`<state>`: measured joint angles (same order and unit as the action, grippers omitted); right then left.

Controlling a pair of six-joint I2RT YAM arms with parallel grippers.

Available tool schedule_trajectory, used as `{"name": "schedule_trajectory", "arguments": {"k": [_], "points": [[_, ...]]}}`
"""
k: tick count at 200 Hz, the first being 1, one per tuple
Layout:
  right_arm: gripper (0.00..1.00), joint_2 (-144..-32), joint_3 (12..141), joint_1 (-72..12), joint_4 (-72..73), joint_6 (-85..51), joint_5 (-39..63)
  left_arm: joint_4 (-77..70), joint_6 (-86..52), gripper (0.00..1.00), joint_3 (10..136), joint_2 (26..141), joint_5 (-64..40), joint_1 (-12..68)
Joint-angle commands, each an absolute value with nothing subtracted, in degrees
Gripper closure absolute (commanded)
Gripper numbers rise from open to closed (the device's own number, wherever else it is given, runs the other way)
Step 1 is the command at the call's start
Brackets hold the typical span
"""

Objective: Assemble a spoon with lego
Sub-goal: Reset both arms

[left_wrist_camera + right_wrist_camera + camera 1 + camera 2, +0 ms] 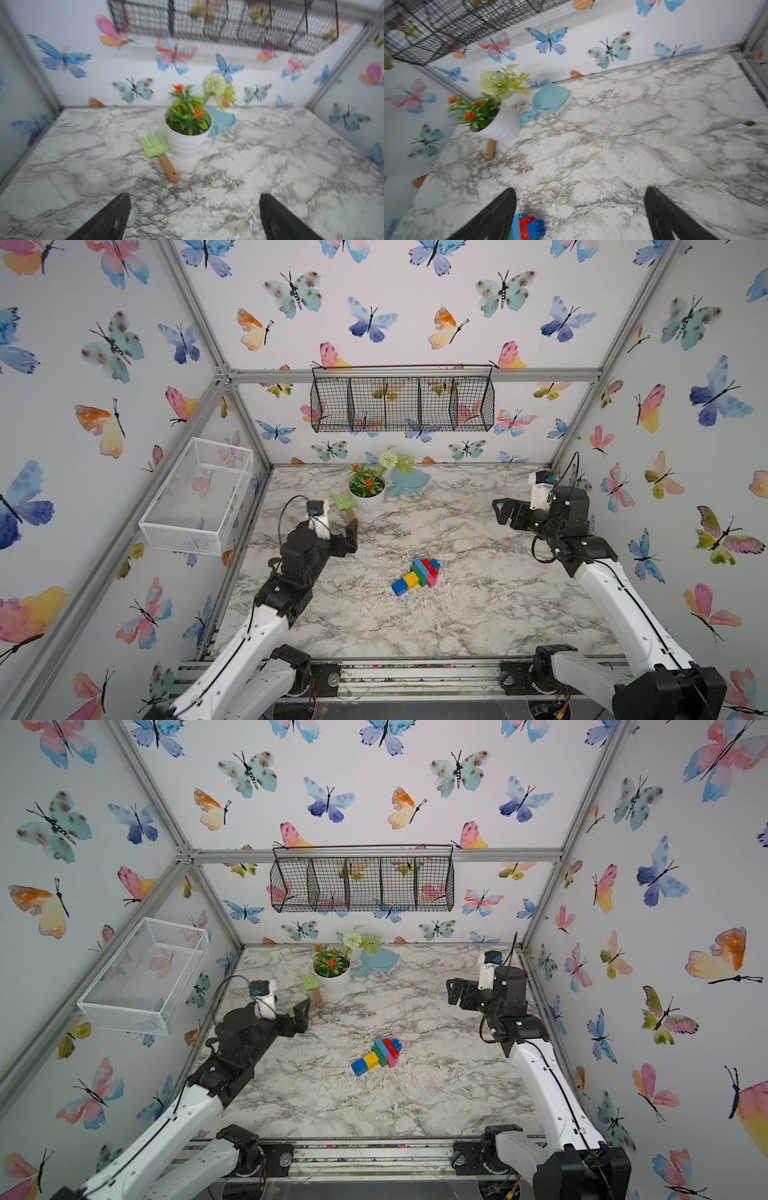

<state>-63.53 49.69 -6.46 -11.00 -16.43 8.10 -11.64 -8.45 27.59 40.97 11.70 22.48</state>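
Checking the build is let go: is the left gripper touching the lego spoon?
Apart. In a top view the open left gripper sits well aside of the spoon, bare marble table between them.

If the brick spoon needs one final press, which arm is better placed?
Probably left: the left end effector, open, hangs nearer the spoon than the right end effector, also open, over by the right wall.
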Motion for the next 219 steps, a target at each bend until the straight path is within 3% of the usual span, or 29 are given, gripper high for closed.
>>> {"name": "schedule_trajectory", "arguments": {"k": [1, 43, 70, 81, 95, 106, 120, 134, 148, 165, 184, 219], "points": [[0.02, -65.4, 37.4, -5.9, 6.1, -13.6, -8.0, -35.5, -4.0, 0.02, 13.3, 38.7, 32.1, 20.8], [0.02, -72.1, 19.4, -5.9, 36.9, -6.8, -16.5, -49.8, -5.7, 0.02, 6.0, 53.1, 26.6, 9.3], [0.02, -80.7, 14.6, -6.4, 59.4, -2.4, -8.2, -69.9, -2.1, 0.02, 2.3, 68.0, 24.7, 7.7], [0.02, -81.5, 16.4, -8.5, 57.4, 1.4, -11.0, -65.9, -4.1, 0.02, 5.9, 72.2, 17.4, 4.0], [0.02, -87.9, 14.1, -8.5, 67.7, 0.1, -13.0, -68.9, -1.7, 0.02, 9.7, 82.3, 10.8, 1.9], [0.01, -94.2, 12.1, -8.0, 81.2, 1.2, -12.5, -72.0, -1.3, 0.02, 8.9, 83.4, 12.9, 3.6], [0.01, -89.0, 15.3, -7.2, 64.0, -1.6, -11.5, -62.9, -2.4, 0.02, 11.6, 80.8, 13.2, 3.4], [0.01, -93.1, 13.2, -6.5, 76.3, -0.4, -10.7, -65.3, -2.0, 0.02, 10.7, 81.4, 12.9, 3.3], [0.01, -89.5, 15.4, -6.5, 65.0, -1.7, -10.9, -64.6, -1.5, 0.02, 10.9, 81.1, 12.3, 3.4], [0.01, -92.2, 13.2, -6.4, 75.0, -0.6, -10.6, -62.8, -1.8, 0.02, 11.1, 80.4, 12.7, 3.4], [0.01, -89.6, 14.9, -6.4, 66.4, -1.3, -10.9, -62.2, -1.8, 0.02, 11.2, 80.2, 12.7, 3.4], [0.01, -90.5, 14.2, -6.4, 69.7, -0.8, -11.2, -61.2, -2.0, 0.02, 12.0, 80.5, 12.5, 3.2]]}}
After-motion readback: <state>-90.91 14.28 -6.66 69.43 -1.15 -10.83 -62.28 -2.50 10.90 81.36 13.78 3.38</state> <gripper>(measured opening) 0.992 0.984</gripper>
